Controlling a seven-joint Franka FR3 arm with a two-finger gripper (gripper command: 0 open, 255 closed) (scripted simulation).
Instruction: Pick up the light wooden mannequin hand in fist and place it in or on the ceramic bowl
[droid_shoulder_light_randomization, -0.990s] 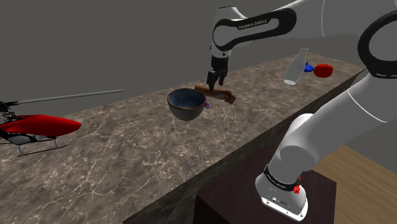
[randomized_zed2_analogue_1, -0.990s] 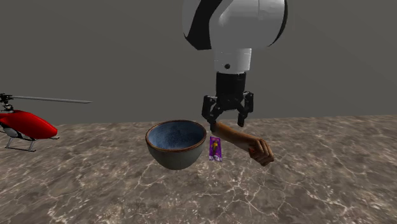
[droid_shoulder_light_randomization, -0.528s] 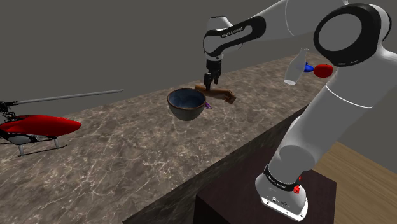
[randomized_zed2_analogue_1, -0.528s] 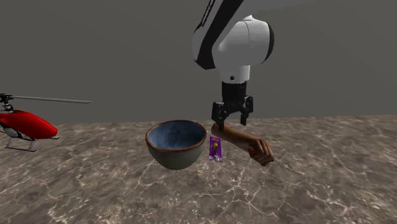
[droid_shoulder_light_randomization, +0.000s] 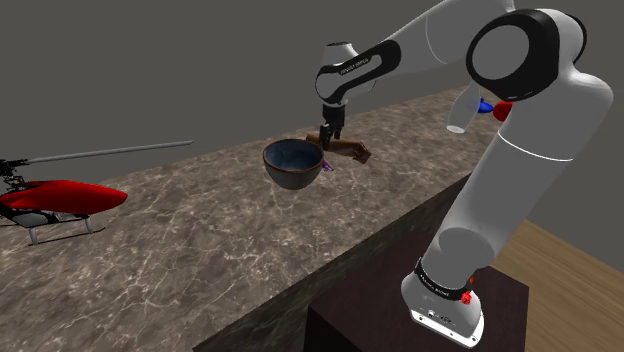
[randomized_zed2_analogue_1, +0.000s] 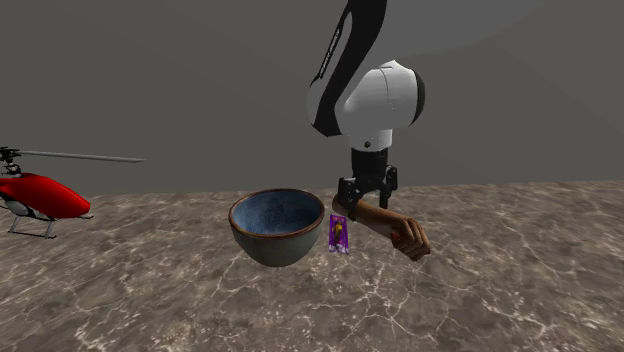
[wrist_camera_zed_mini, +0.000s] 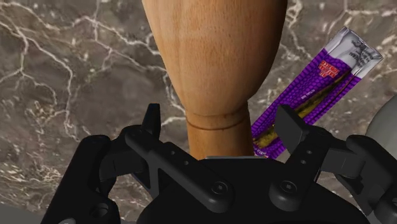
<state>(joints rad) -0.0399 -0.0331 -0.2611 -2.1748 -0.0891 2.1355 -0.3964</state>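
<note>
Down has come our gripper (wrist_camera_zed_mini: 220, 121), and its two fingers stand apart, one each side of the wooden hand (wrist_camera_zed_mini: 213, 57), holding nothing. That hand lies on the stone counter (wrist_camera_zed_mini: 63, 63), a purple packet (wrist_camera_zed_mini: 318, 83) just beside it, the bowl (randomized_zed2_analogue_1: 270, 248) a little farther. We think it is hard, smooth and light, so squeezing the thin arm end looks best.

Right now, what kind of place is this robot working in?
Probably a home kitchen or bar counter: a long dark marbled stone countertop against a plain wall, holding household items like a blue-glazed bowl and a red toy helicopter.
</note>
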